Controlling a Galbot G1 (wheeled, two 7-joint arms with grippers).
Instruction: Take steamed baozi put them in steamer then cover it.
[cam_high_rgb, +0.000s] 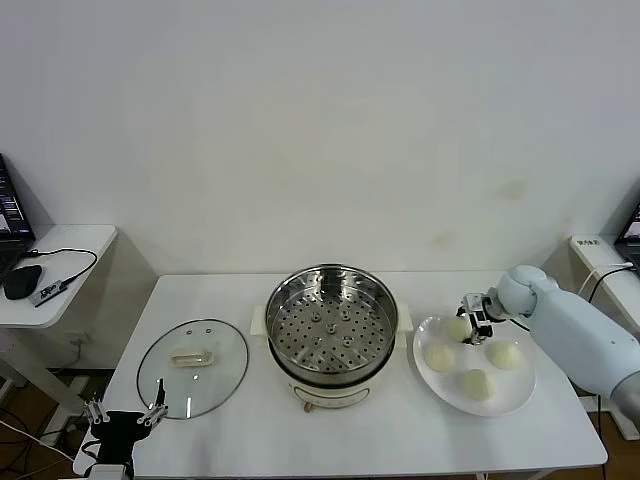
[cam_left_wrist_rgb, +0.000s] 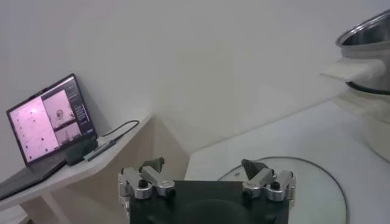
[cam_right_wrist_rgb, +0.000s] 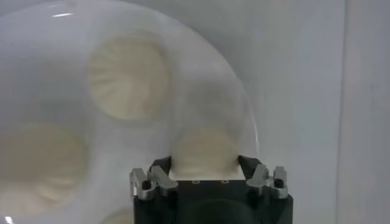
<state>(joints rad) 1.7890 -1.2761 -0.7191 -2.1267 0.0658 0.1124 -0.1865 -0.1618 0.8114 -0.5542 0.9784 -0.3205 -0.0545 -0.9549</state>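
Four baozi on the white plate (cam_high_rgb: 520, 392); our right gripper (cam_high_rgb: 470, 326) has its jaws closing around the far-left baozi (cam_right_wrist_rgb: 204, 152), getting ready to lift toward the empty steamer (cam_high_rgb: 331, 335). Left gripper (cam_left_wrist_rgb: 207, 176) idles, jaws spread, beside the cover (cam_high_rgb: 192, 366) on the worktop.

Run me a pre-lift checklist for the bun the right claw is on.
1. Right claw straddles one baozi on the white plate: ok.
2. Grip firm enough to lift: cannot tell.
3. The three other baozi lie apart from the claw: ok.
4. Steamer uncovered, perforated tray bare: ok.
5. Glass lid flat on the table, away from the steamer: ok.
6. Left claw open, parked near the lid at the table's front edge: ok.
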